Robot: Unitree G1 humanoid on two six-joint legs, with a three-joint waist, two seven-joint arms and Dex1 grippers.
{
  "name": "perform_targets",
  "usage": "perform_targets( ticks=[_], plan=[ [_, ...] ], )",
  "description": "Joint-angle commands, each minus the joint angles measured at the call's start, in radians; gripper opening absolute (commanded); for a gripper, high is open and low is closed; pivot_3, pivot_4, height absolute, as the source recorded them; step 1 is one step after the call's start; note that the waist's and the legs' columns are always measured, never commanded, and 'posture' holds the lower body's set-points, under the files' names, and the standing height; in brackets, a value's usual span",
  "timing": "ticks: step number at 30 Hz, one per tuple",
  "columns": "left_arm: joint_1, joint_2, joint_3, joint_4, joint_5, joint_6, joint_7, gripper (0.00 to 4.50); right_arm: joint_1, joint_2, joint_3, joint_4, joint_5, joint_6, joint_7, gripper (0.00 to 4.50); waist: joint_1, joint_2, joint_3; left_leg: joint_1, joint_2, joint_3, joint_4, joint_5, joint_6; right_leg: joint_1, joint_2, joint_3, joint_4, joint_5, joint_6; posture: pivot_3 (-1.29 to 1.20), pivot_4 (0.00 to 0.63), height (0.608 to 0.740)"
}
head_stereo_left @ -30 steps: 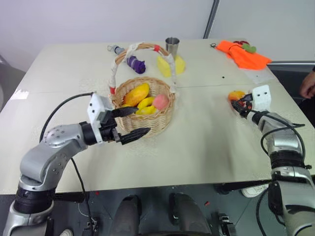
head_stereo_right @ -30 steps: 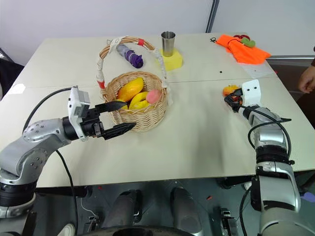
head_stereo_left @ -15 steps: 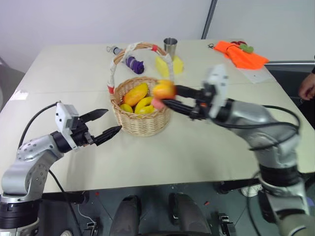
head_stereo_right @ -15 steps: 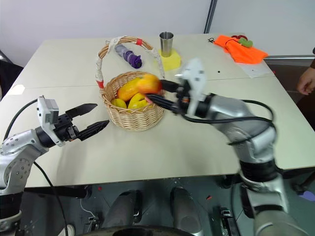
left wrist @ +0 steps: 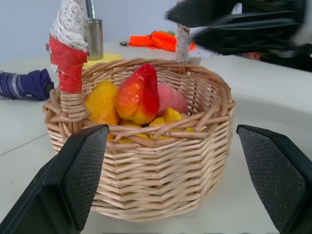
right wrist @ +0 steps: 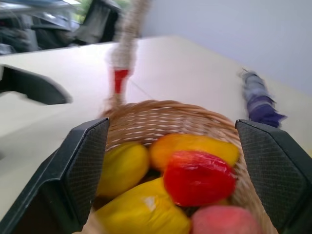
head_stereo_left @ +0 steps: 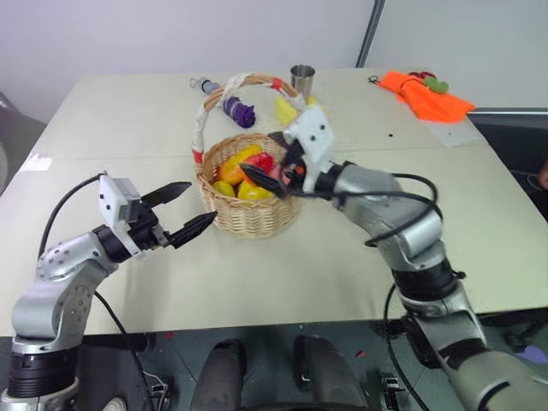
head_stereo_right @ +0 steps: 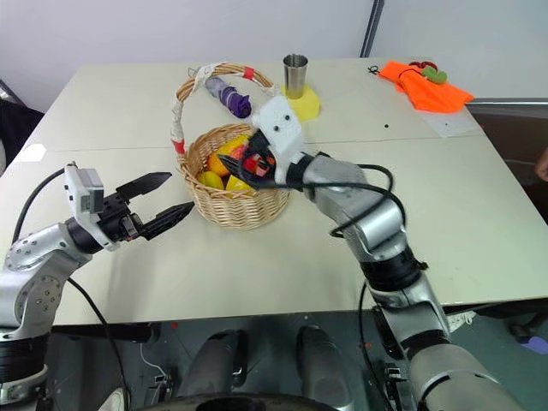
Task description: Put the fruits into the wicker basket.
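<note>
The wicker basket [head_stereo_left: 250, 212] stands mid-table with several fruits in it. A red-and-yellow fruit [left wrist: 139, 95] rests on top of the pile, pointed end up, beside an orange-yellow mango [right wrist: 195, 147], yellow fruits [right wrist: 122, 166] and a pink one [right wrist: 225, 222]. My right gripper [head_stereo_left: 261, 156] hovers just over the basket's mouth, under the arched handle [head_stereo_left: 205, 107]. It is open, with nothing between its fingers [right wrist: 83, 165]. My left gripper [head_stereo_left: 201, 203] is open and empty, level with the basket's left side and a little apart from it.
Behind the basket are a steel cup [head_stereo_left: 300, 77], a yellow sponge block [head_stereo_left: 295, 110] and a folded purple umbrella [head_stereo_left: 236, 110]. An orange cloth [head_stereo_left: 432, 94] lies at the far right corner. The table [head_stereo_left: 342, 257] has bare room in front and to the right.
My right arm swung left from the table's right side with the red-and-yellow fruit, reached over the basket and opened; the fruit now lies in the basket. My left gripper drew back left of the basket.
</note>
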Motion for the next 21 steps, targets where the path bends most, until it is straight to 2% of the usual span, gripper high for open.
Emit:
perform_targets(
  ticks=[1,3,7,11,13,15,20,21],
  plan=[
    [0.01,0.0,0.015,-0.042,-0.026,-0.005,0.003,4.5,0.036,-0.039,-0.11,-0.05,0.032,0.017,0.003,4.42,-0.002,0.0,0.0,0.0,0.0,0.0,0.0,0.0,0.0,0.0,0.0,0.0,0.0,0.0,0.0,0.0,0.15,0.74],
    [0.01,-0.001,0.011,-0.039,-0.027,-0.008,0.002,4.5,0.031,-0.021,-0.145,-0.024,0.038,0.068,-0.05,4.42,-0.006,0.0,0.0,0.001,0.0,0.001,0.0,0.0,0.0,0.0,0.001,0.001,0.0,0.0,0.0,0.0,0.15,0.74],
    [-0.024,-0.01,-0.013,-0.02,-0.016,-0.013,0.003,4.5,-0.03,0.056,-0.139,0.106,-0.043,0.03,-0.15,4.42,-0.008,0.0,0.0,0.002,0.002,0.0,0.0,0.0,0.0,0.0,0.004,0.001,0.002,0.0,-0.001,0.0,0.15,0.74],
    [-0.046,-0.015,-0.024,-0.018,-0.016,-0.01,0.007,4.5,-0.087,0.121,-0.13,0.238,-0.08,-0.04,-0.156,4.42,-0.004,0.0,0.0,0.002,0.003,-0.002,0.0,0.0,0.0,0.0,0.008,0.003,0.001,0.0,-0.001,0.0,0.15,0.74],
    [-0.047,-0.016,-0.024,-0.021,-0.017,-0.01,0.009,4.5,-0.098,0.145,-0.149,0.273,-0.075,-0.054,-0.159,3.9,-0.004,0.0,0.0,0.002,0.004,-0.002,0.0,0.0,0.0,0.0,0.008,0.003,0.001,0.0,-0.001,0.0,0.15,0.74],
    [-0.043,-0.017,-0.022,-0.028,-0.018,-0.009,0.013,4.5,-0.102,0.156,-0.171,0.291,-0.073,-0.061,-0.167,3.13,-0.003,0.0,0.0,0.001,0.004,-0.002,-0.001,0.0,0.0,0.0,0.008,0.003,0.001,0.001,0.0,0.0,0.15,0.74],
    [-0.03,-0.019,-0.021,-0.041,-0.022,-0.008,0.023,4.5,-0.095,0.152,-0.228,0.26,-0.043,-0.052,-0.171,0.47,-0.003,0.0,0.0,0.001,0.004,-0.002,-0.001,0.0,0.0,0.0,0.008,0.003,0.001,0.0,-0.001,0.0,0.15,0.74],
    [-0.028,-0.02,-0.021,-0.043,-0.022,-0.008,0.024,4.5,-0.091,0.148,-0.238,0.246,-0.036,-0.049,-0.169,0.06,-0.004,0.0,0.0,0.001,0.004,-0.002,-0.001,0.0,0.0,0.0,0.008,0.003,0.001,0.0,-0.001,0.0,0.15,0.74]
  ],
)
